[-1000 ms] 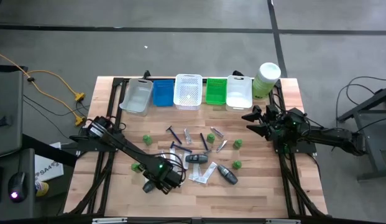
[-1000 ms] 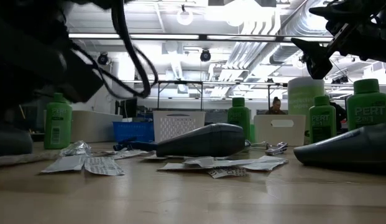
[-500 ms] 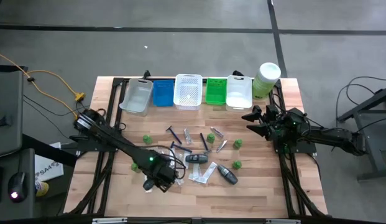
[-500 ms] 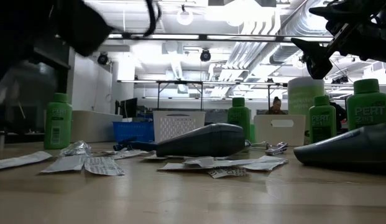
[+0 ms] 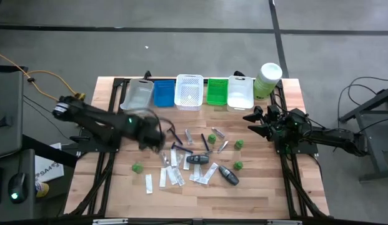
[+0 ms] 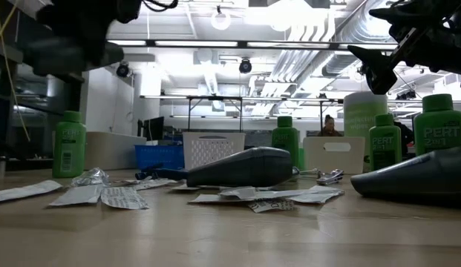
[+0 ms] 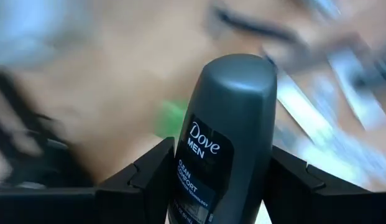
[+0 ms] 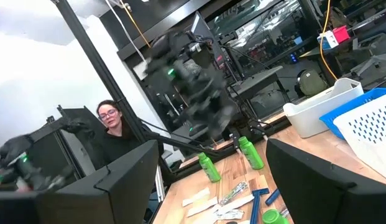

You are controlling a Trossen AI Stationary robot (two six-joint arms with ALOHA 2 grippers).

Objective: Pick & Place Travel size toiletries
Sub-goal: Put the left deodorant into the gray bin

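**Left pincer carrying a grey deodorant, most toiletries still on the bench**

The left pincer (image 7: 225,186) was clamped on a dark grey Dove deodorant (image 7: 227,134), gripped at its lower body with the rounded cap pointing forward. In the high view the left arm blurred across the left-centre of the frame, just below the clear basket (image 5: 137,97). The right pincer (image 5: 256,122) hung with its jaws spread wide and empty at the right of the frame, below the white basket (image 5: 240,94).

Little looked done (the basket interiors were too small to check). Green bottles (image 5: 212,138), razors (image 5: 174,132), white sachets (image 5: 163,178) and two more grey pieces (image 5: 228,175) still lay scattered mid-bench, so most of the sorting remained.
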